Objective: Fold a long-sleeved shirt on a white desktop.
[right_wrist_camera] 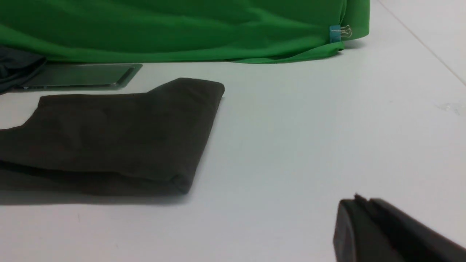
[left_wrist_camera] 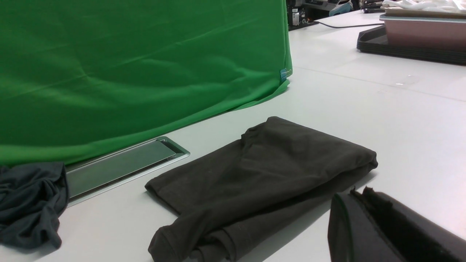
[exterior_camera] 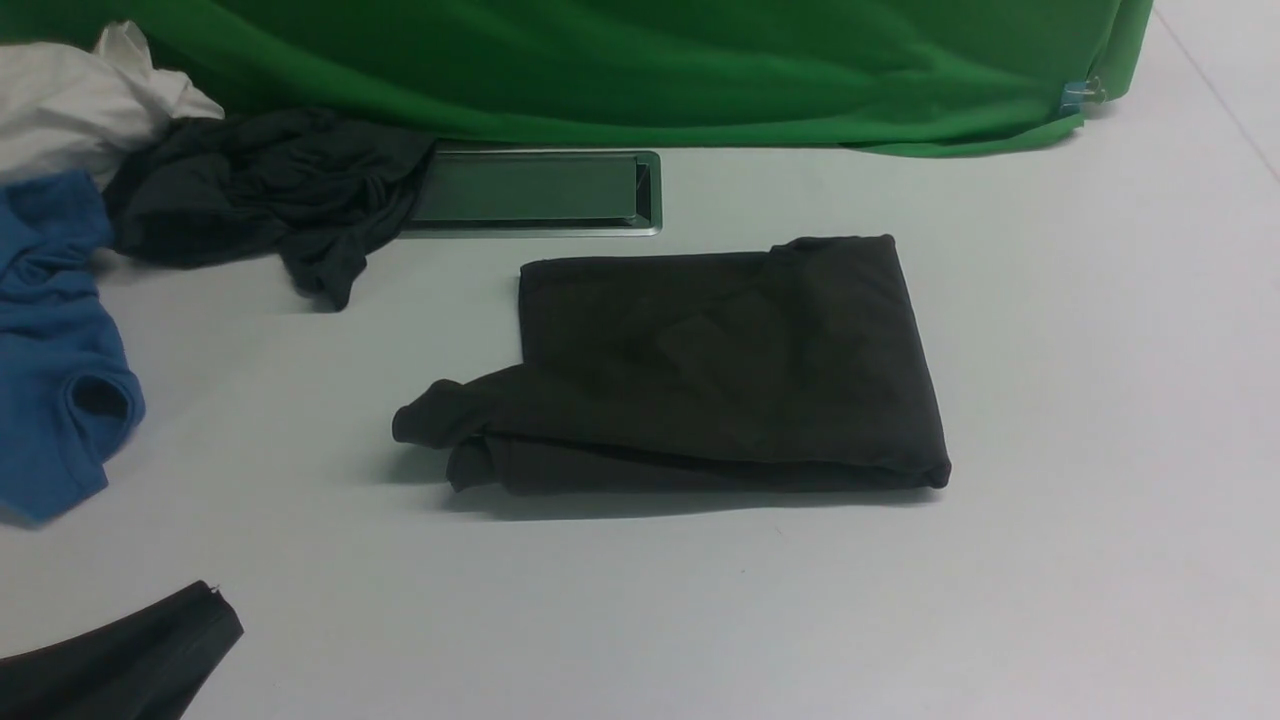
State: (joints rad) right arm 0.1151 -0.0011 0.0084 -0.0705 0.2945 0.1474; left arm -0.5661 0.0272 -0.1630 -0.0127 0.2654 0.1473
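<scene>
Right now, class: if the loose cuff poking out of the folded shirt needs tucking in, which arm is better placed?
Left, probably. The cuff sticks out of the shirt on the robot's left, and only the left claw, shut, shows in the front view.

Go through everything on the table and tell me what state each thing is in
long-sleeved shirt: folded, flat, one cuff poking out
left gripper: shut, empty
right gripper: shut, empty
dark grey garment: crumpled
blue shirt: unfolded, rumpled
white garment: crumpled
hatch: closed
</scene>
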